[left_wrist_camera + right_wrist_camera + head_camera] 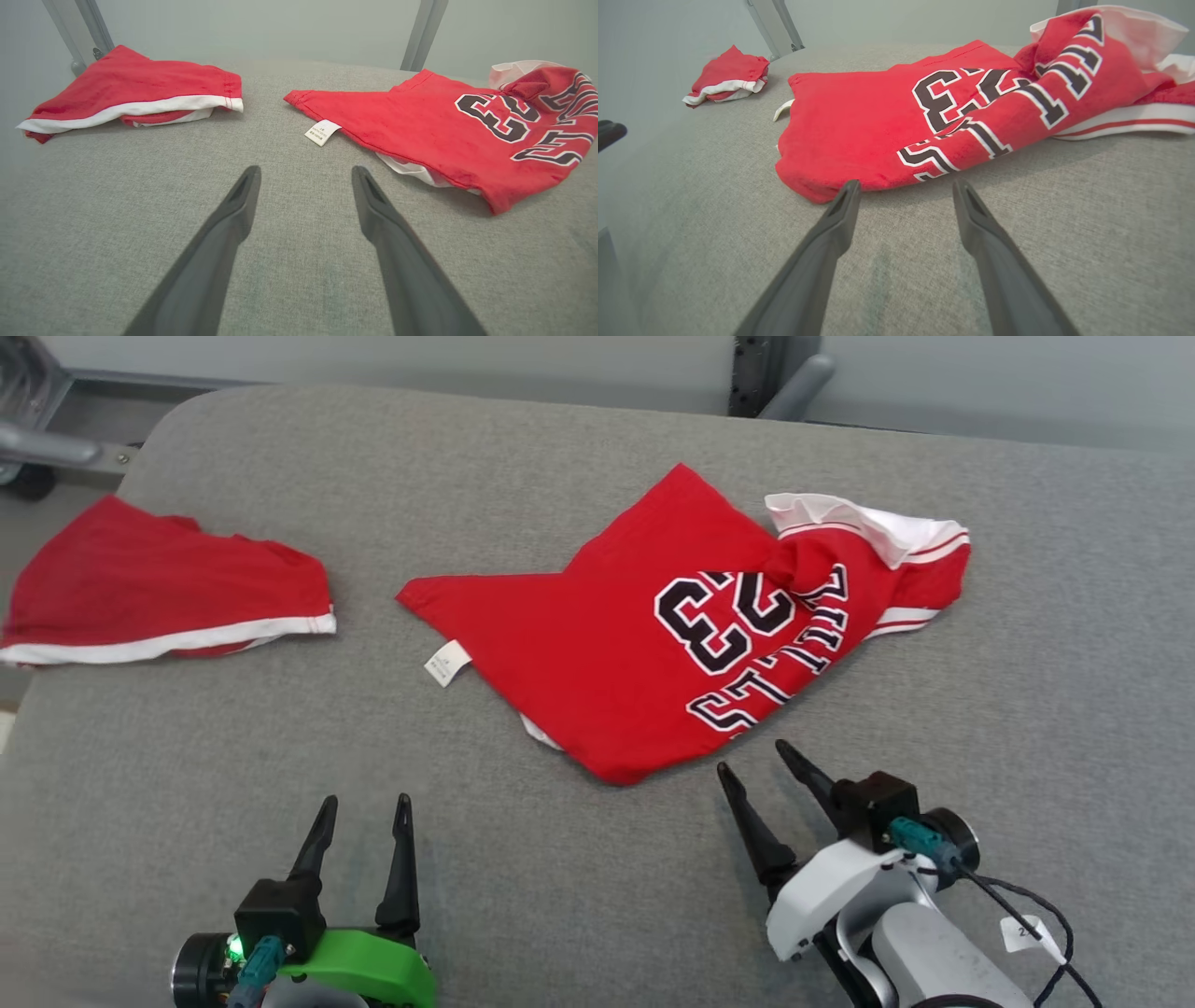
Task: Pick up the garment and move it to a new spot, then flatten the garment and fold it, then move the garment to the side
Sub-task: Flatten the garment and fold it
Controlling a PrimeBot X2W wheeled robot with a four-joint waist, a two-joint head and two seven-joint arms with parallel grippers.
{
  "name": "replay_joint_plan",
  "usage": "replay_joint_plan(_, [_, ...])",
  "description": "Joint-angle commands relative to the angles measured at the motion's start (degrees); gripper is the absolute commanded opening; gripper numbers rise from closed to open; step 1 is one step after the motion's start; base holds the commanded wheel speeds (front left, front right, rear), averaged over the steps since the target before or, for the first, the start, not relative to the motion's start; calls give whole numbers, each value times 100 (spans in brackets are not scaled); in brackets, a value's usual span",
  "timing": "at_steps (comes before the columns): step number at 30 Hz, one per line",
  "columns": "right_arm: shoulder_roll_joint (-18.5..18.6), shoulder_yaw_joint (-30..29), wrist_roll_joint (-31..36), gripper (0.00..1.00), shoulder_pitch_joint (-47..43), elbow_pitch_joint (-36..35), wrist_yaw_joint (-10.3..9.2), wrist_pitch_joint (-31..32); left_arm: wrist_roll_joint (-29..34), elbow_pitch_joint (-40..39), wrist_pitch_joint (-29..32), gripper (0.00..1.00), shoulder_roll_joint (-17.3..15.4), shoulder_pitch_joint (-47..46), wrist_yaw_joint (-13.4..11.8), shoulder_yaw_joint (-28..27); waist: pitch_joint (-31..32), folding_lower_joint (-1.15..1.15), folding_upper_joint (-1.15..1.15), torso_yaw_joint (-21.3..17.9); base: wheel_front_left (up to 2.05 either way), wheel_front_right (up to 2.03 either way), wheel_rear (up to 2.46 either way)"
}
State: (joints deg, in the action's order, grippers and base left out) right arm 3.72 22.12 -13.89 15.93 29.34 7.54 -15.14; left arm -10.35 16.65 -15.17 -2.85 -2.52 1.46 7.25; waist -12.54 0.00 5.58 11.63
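Head view: red garment (653, 653) lies mid grey pad (280, 859), just beyond R gripper (752, 756), whose fingers are apart. L gripper (366, 799) is also apart, well to its left. Long axis runs lower-left to upper-right, w/ the far end bunched.
L wrist: garment's right side is cut off.
R wrist: near edge is right at the fingertips; can't tell if touching.

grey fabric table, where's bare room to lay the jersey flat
Bare grey fabric table lies left of the crumpled red number-23 jersey, between it and the folded red white-trimmed shorts, and ahead of the left claw. Crowded: the jersey's near corner, by the right claw.
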Motion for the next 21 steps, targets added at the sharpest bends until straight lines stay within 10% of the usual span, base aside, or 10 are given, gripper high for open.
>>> replay_joint_plan(1, [31,-48,-7,100,88,82,-9,-4,-21,-16,5,100,-12,-52,-20,5,-389,0,1,684,0,0,0])
replay_joint_plan(15, [-46,-830,-530,100,112,308,-9,-1,-44,-82,5,100,-10,-104,-27,268,-582,0,1,1075,0,0,0])
replay_joint_plan(16, [-51,-841,-570,58,158,319,-9,3,-46,-79,5,100,-10,-132,-21,288,-594,0,1,1068,0,0,0])
replay_joint_plan(17, [-51,-841,-570,58,158,319,-9,3,-46,-79,5,100,-10,-132,-21,288,-594,0,1,1068,0,0,0])
replay_joint_plan(18, [-56,-864,-606,18,192,325,-9,3,-45,-75,5,100,-10,-152,-20,302,-606,0,1,1061,0,0,0])
replay_joint_plan(19, [-58,-880,-611,0,219,323,-9,2,-38,-78,5,100,-10,-171,-14,311,-617,0,1,1053,0,0,0])
replay_joint_plan(21, [-61,-908,-643,0,276,255,-9,2,-30,-73,5,100,-10,-179,-17,313,-629,0,1,1033,0,0,0])
